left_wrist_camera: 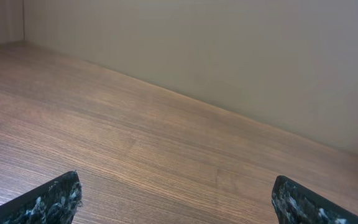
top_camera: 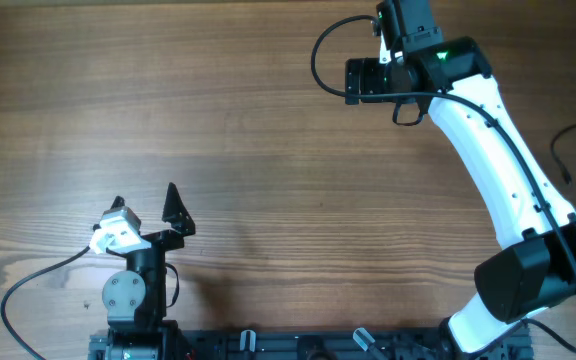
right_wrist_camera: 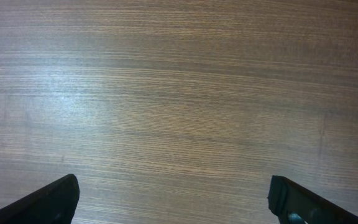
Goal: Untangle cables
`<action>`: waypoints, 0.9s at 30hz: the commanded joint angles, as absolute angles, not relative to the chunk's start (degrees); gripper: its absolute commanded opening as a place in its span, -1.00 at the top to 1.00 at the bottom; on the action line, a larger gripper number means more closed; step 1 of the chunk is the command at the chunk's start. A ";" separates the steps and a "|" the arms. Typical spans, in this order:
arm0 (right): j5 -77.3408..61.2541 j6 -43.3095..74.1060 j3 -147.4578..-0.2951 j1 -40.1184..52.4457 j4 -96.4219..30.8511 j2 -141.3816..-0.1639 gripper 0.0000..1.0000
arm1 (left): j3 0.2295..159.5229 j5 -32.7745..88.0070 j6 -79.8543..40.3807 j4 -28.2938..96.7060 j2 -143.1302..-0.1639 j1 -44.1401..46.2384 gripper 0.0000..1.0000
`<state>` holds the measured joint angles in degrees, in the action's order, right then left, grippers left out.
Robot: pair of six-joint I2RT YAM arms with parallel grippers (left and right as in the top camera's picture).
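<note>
Progress could not be judged: no tangled cables showed on the table (top_camera: 218,120); only dark leads (top_camera: 555,150) at its right edge. Left gripper (top_camera: 146,198) and right gripper (right_wrist_camera: 173,193) stood spread, holding nothing.

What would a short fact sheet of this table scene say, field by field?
surface: wooden table
left gripper: open, holding nothing, near the front edge
right gripper: open, holding nothing, reached out over the far right of the table
cables: dark cables at the right edge, beside the right arm; cannot tell if they are tangled
contact: neither gripper touches a cable
</note>
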<state>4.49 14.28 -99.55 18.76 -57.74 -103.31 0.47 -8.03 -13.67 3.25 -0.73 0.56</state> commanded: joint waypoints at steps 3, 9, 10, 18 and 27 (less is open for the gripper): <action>4.19 15.16 -99.29 18.90 -57.56 -104.42 -0.99 | 0.34 -7.75 -7.14 3.66 -0.16 0.10 -1.00; 4.19 15.18 -99.29 18.90 -57.58 -104.42 -1.00 | 0.34 -7.84 5.37 3.64 -0.16 0.10 -1.00; 4.19 15.18 -99.29 18.90 -57.56 -104.42 -0.99 | 0.34 -7.88 5.82 3.62 -0.16 0.10 -1.00; 4.19 15.18 -99.29 18.90 -57.58 -104.42 -0.99 | 0.34 -7.97 5.56 3.64 -0.16 0.10 -1.00; 4.21 15.18 -99.29 18.90 -57.58 -104.42 -1.00 | 0.34 -7.07 5.54 3.68 -0.16 0.10 -1.00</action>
